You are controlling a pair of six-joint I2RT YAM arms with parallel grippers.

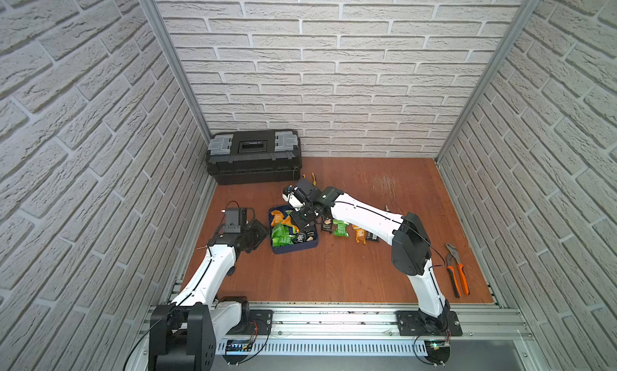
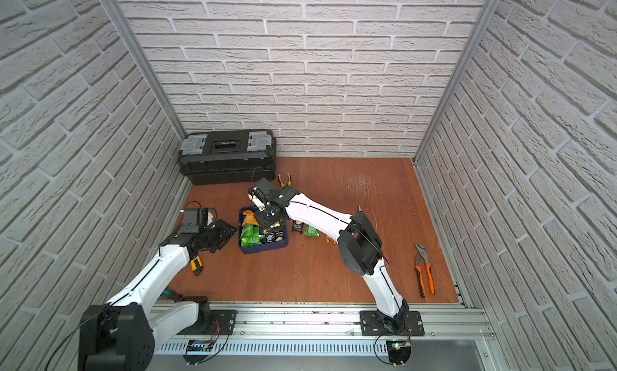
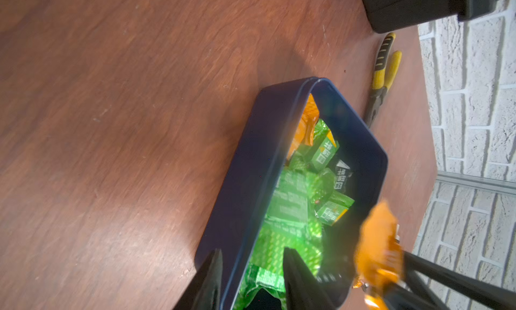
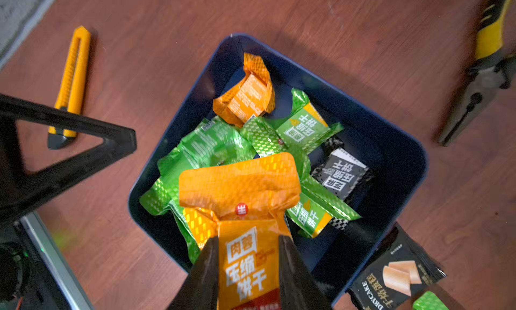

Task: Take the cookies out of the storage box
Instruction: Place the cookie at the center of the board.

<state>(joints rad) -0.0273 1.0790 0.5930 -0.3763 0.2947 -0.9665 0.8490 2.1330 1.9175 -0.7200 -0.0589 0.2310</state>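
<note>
- Black toolbox point(image 1: 253, 157) at back corner of table point(image 1: 384, 185).
- Yellow pliers point(image 3: 384, 68) just in front of toolbox.
- Orange pliers point(image 1: 457, 274) well apart from toolbox, opp. side.
- Yellow box cutter point(image 4: 71, 82) fwd of toolbox, well apart.

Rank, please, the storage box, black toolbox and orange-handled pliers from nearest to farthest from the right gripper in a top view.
From the right gripper, holding an orange cookie packet:
1. storage box, just below it.
2. black toolbox, against the back wall.
3. orange-handled pliers, by the right wall, near the front.
</note>
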